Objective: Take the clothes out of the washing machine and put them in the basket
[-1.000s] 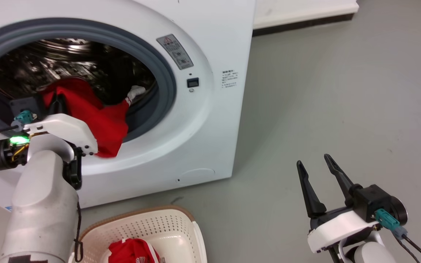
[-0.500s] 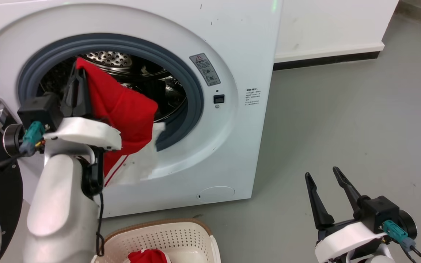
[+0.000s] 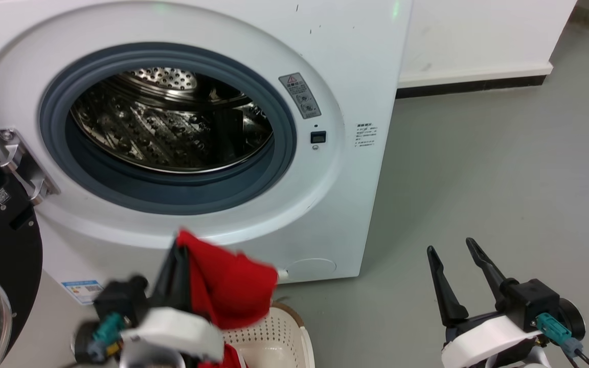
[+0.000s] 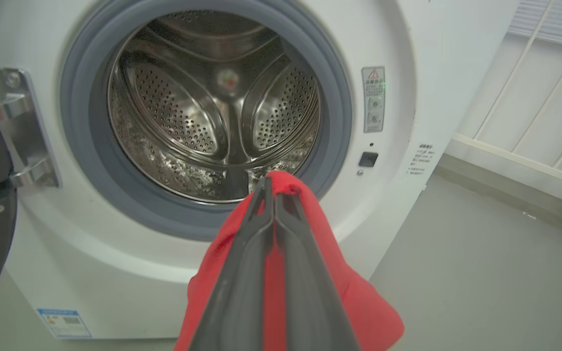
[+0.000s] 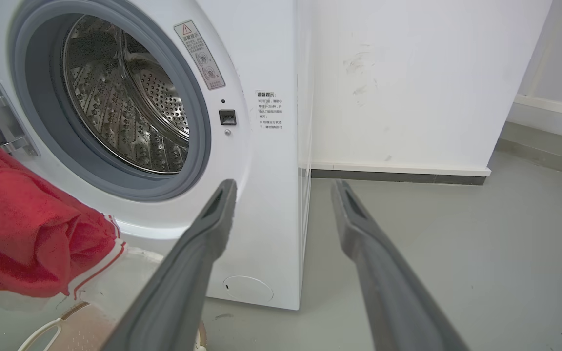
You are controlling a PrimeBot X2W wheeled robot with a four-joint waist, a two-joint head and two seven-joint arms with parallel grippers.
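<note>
Left gripper [image 4: 267, 187]: fingers pinched together on red garment [image 3: 233, 291], just above basket [image 3: 287, 335], 6 o'clock of washer [image 3: 335, 204] porthole. Right gripper [image 3: 450, 246]: spread, empty. Risk: released off-centre, cloth drapes over rim onto floor.

Bright, even room light. The drum [image 3: 172, 128] glints with sharp highlights. The left claw [image 3: 177, 250] and clothes [image 3: 233, 291] are smeared by blur. Shadows on the floor [image 3: 478, 153] are soft.
</note>
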